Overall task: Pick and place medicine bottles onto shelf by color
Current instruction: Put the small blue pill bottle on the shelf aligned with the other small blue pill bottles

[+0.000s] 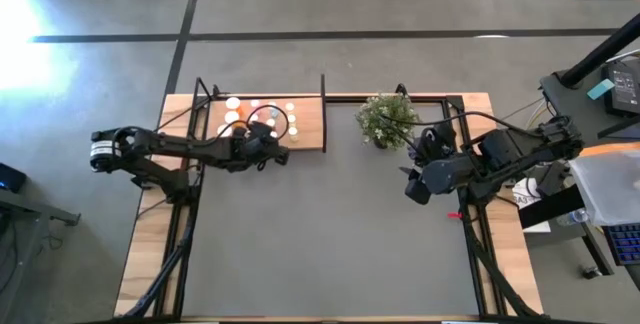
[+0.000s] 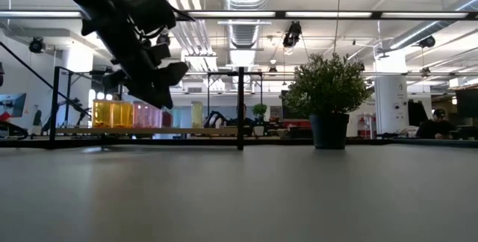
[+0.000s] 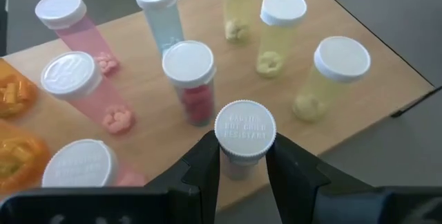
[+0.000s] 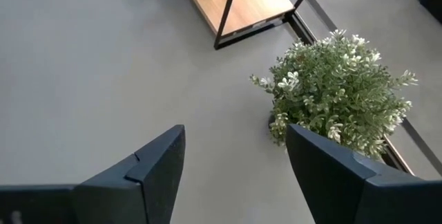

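The shelf (image 1: 308, 124) is a light wooden board at the table's far side. On it stand upright medicine bottles with white caps: pink (image 3: 114, 103), red (image 3: 193, 89), pale blue (image 3: 162, 13), yellow (image 3: 321, 82) and orange (image 3: 14, 151). My left gripper (image 3: 244, 172) hovers over the shelf's near edge (image 1: 272, 148), shut on one more white-capped bottle (image 3: 244, 128) whose body is mostly hidden. In the low view the left arm (image 2: 149, 70) slants down in front of the bottle row (image 2: 127, 113). My right gripper (image 4: 235, 169) hangs open above the mat, beside the plant. My left gripper pinches the bottle between its two fingers (image 3: 204, 169), on the body just under the cap (image 3: 238, 163). The fingers slant down onto it from the table's left and near side. The bottle stands upright, cap up; whether its base rests on the shelf, the fingers hide.
A green potted plant (image 1: 385, 119) stands right of the shelf, close to my right gripper (image 1: 412, 182). A thin dark upright frame (image 1: 323, 114) closes the shelf's right end. The dark grey mat (image 1: 330, 234) stretches toward the near edge.
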